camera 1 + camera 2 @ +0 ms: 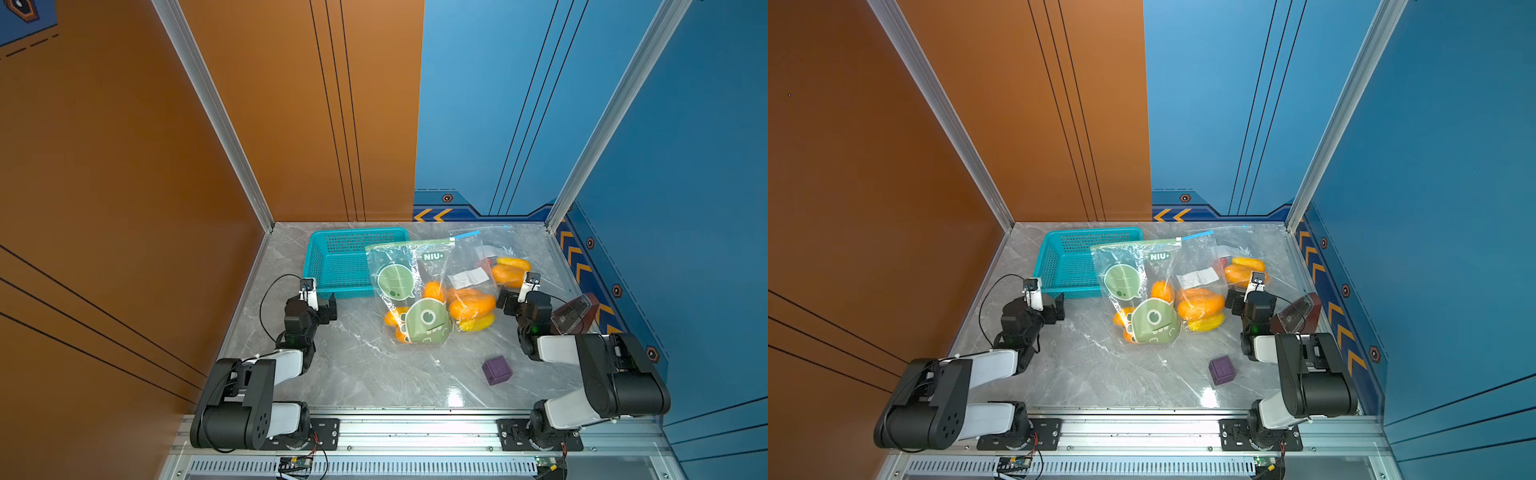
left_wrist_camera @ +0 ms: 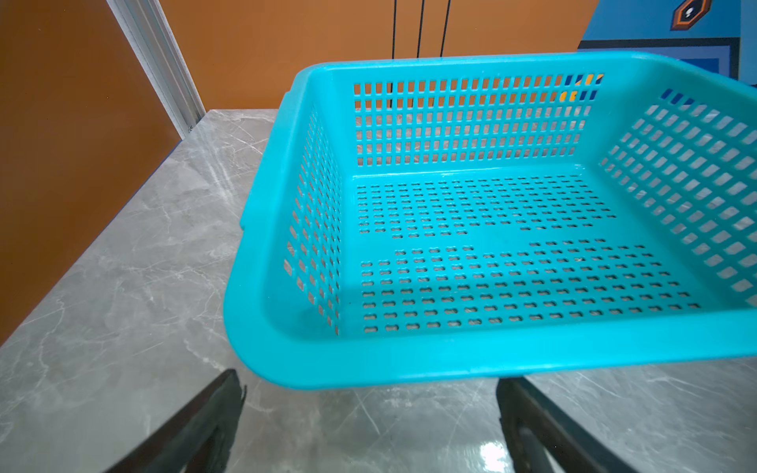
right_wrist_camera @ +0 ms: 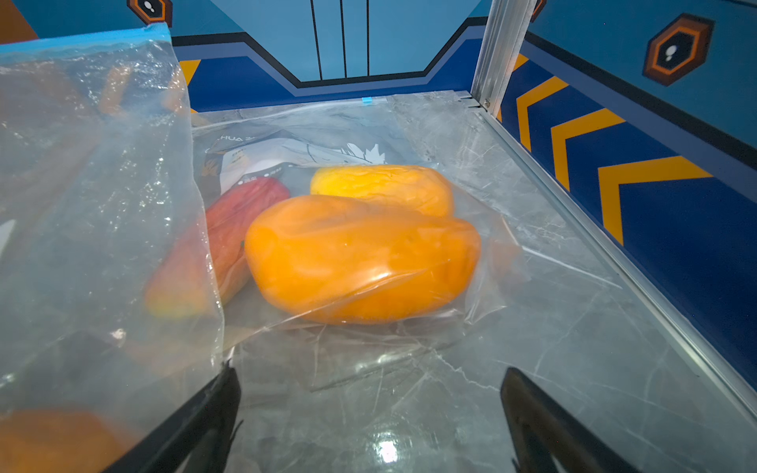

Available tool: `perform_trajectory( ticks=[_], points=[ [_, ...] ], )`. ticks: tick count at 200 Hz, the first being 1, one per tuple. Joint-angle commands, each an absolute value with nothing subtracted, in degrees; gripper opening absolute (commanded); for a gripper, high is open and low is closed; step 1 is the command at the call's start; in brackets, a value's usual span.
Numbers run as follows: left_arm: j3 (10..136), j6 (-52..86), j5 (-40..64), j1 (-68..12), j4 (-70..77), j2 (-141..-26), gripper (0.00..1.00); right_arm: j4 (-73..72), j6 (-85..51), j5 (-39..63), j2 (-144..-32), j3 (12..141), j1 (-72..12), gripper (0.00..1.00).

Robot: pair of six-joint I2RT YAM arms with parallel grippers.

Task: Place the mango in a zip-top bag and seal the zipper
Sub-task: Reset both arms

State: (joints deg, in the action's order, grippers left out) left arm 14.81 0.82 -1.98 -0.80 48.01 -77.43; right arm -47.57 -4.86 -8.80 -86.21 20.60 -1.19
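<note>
Between the fingers of my right claw [image 3: 370,372]: nothing. Jaws spread wide, low over the table [image 1: 365,374], one finger just beside the edge of the near clear bag [image 3: 102,184].

Ahead of that claw: flat clear bag [image 3: 491,254], lying down. Contents: orange mango [image 3: 360,258], yellow mango [image 3: 385,188] behind it, reddish mango [image 3: 245,213] beside it. Its mouth lies at the far end; whether it is sealed I cannot tell.

Near clear bag: blue zip strip [image 3: 82,39] along the top, orange and yellow fruit inside in both top views.

Printed bag [image 1: 409,291]: green cartoon figures, orange fruit at the bottom, next to the near clear bag.

My left claw [image 1: 329,308]: wide, empty, pointed at the near rim of the teal basket [image 2: 450,364]. The basket holds nothing.

Sundries: purple cube [image 1: 496,370], alone on the table; brown box with clear lid [image 1: 575,313] beside my right arm.

Step in hand, by my judgement: I see no loose mango and every fruit is bagged, so placing looks done and the zipper is what is left.

Next move calls for finding the open mouth. One claw pins a corner while the other pinches narrow on the strip and runs along it. The film is thin and likely to slide.
</note>
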Motion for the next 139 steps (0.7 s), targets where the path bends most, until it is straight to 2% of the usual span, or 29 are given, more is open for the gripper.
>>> perform_trajectory(
  ticks=[1, 27, 68, 139],
  points=[
    [16.5, 0.2, -3.3, -0.1, 52.8, -81.1, 0.98, -47.9, -4.2, -9.5, -86.7, 21.7, -1.5, 1.00],
    [18.5, 0.0, 0.3, 0.6, 57.3, -88.5, 0.98, -47.9, -4.2, -9.5, -86.7, 21.8, -1.5, 1.00],
    [18.4, 2.7, 0.9, 3.1, 57.3, -88.5, 0.98, -47.6, -4.2, -9.7, -86.8, 21.9, -1.6, 1.00],
    [17.5, 3.3, -3.3, 2.2, 57.4, -87.6, 0.98, -47.3, -3.9, -10.3, -86.9, 22.1, -1.9, 1.00]
  ],
)
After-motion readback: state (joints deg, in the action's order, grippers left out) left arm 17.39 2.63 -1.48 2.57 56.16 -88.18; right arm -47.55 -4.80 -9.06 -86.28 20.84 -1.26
